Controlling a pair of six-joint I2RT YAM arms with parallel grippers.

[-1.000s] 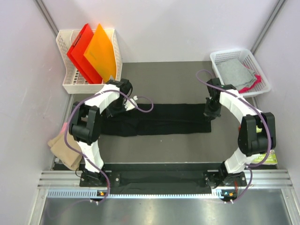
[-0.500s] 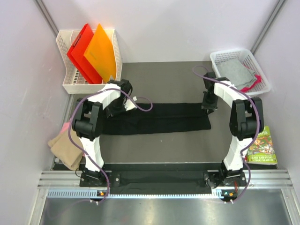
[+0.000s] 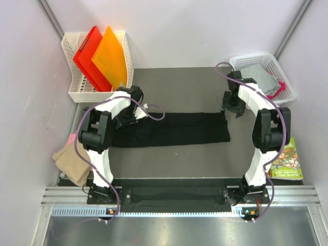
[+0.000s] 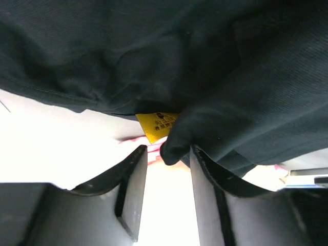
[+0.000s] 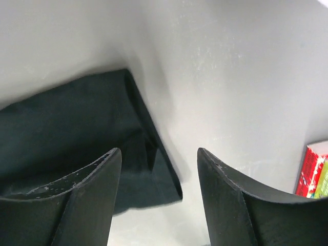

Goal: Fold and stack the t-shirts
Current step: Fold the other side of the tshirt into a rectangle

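Far left, at the table's edge: tan t-shirt (image 3: 72,163) bunched up, partly cut off by the wall; a pink sliver (image 3: 69,137) shows above it, too little to identify. Back left: white basket (image 3: 77,95) holding the red folder (image 3: 88,56) and orange folder (image 3: 110,56) upright. The left gripper (image 3: 134,114) sits over the left end of the black t-shirt (image 3: 169,129), and its arm hides that end from above. In the left wrist view, black cloth (image 4: 154,51) fills the upper frame; the left gripper's (image 4: 168,154) fingers (image 4: 134,174) stand slightly apart with a fold dipping between them. The fold touches one finger and light shows beside the other, so a pinch cannot be confirmed. A yellow label (image 4: 156,124) peeks out under the cloth, print unreadable. The shirt lies as a long flat band across mid-table; no daisy is visible. The right gripper (image 3: 234,108) hangs at the shirt's far right corner. In the right wrist view its jaws (image 5: 156,154) are spread wide, with nothing between them, over the corner of the cloth (image 5: 66,133) and bare table (image 5: 230,77). Back right: white basket (image 3: 287,82) with grey cloth (image 3: 256,77) and a pink edge (image 3: 274,92), otherwise hidden. Picture book (image 3: 286,160) near right, partly behind the arm.
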